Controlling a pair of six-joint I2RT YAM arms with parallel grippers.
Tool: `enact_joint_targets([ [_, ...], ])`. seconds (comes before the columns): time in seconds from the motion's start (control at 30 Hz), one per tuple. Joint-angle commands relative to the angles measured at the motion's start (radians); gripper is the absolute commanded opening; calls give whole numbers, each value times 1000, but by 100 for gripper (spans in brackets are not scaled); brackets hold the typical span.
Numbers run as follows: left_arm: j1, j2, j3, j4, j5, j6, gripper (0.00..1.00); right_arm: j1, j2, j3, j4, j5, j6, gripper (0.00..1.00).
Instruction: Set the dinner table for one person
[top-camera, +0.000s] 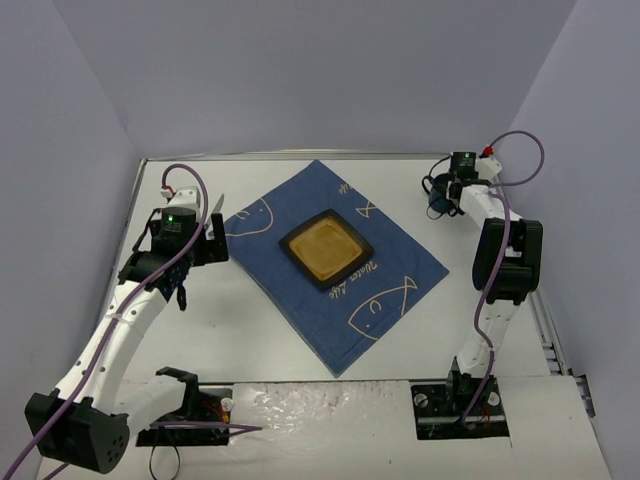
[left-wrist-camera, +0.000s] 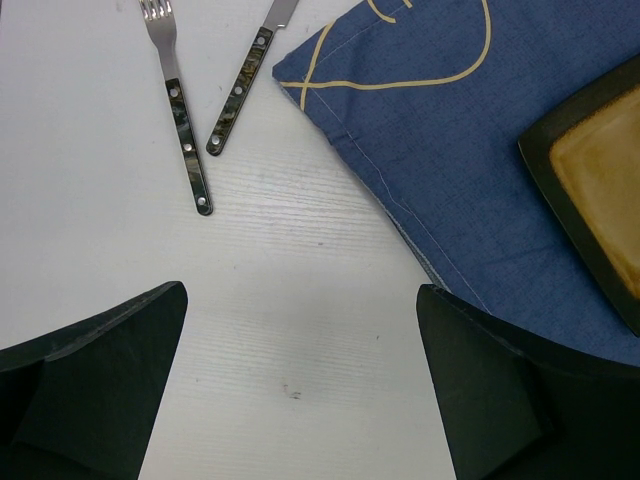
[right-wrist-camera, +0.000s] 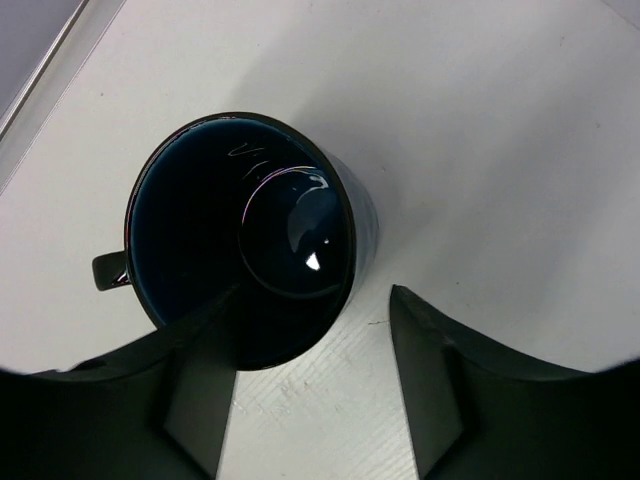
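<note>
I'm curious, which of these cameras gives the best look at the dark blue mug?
The right wrist view: the mug fills the frame from above, empty glossy inside and handle plain. The top external view shows only a small dark shape partly hidden by the right arm. The left wrist view does not show it.

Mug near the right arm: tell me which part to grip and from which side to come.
Pinch the wall of the mug at its rim, coming from above, one finger inside, one outside. It stands upright with its mouth open; keep away from the handle, which juts sideways. The open right pincer hovers above it.
</note>
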Motion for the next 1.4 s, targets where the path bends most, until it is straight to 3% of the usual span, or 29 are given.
enact_joint_targets([
  [0.0, -1, -9, 37, 32, -20, 17, 97, -7, 4, 57, 22, 37, 34, 49],
  [0.33, -1, -10, 34, 32, -25, 19, 97, -46, -37, 23, 22, -9, -88, 1],
  [0.7, 0, -7, 34, 32, -29, 23, 97, -101, -175, -2, -10, -188, -470, 0],
  [0.93, 0, -6, 33, 34, -38, 32, 97, -98, -342, -91, -7, -422, -639, 0],
  [1.1, 0, 1, 35, 37, -29, 38, 97, -80, -472, -218, 6, -635, -845, 0],
  [1.37, 0, -16, 17, 59, -29, 56, 97, -11, -534, -269, -38, -824, -1111, 0],
])
